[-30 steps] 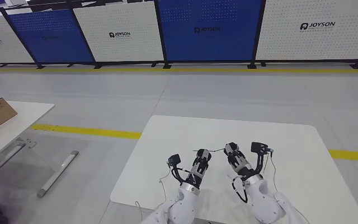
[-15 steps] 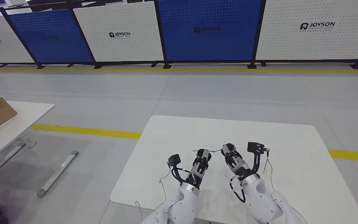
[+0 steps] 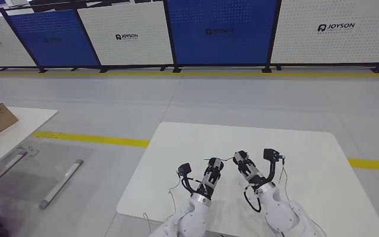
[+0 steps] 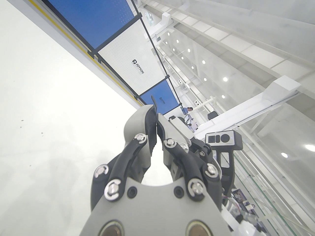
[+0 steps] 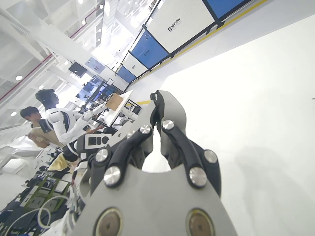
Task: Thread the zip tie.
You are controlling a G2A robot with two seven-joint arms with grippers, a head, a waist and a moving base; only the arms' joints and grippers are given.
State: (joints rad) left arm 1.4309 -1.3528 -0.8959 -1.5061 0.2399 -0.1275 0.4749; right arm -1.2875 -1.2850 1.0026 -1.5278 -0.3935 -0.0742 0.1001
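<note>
A row of blue and white perforated panels [image 3: 222,32] closes off the far side of the grey floor [image 3: 118,101], and a yellow line [image 3: 89,139] runs across the floor behind the work area. The white surface [image 3: 296,148] lies in front of that line. Off to its left stands a second white table [image 3: 29,121] with the corner of a cardboard box [image 3: 6,117] on it, well apart from the work.

Both arms lie over the near part of the surface, pointing away from the robot and angled slightly toward each other. The left hand [image 3: 215,162] and the right hand [image 3: 239,157] are just beside one another, tips near but apart.

The left hand is pressed closed on the zip tie [image 4: 153,101], a thin black strip whose end sticks out past the fingertips. The right hand is also clamped closed, with a small black piece showing at its tip; whether that is the tie's head cannot be told. The closed fingers [image 4: 137,128] hide only part of the strip.
</note>
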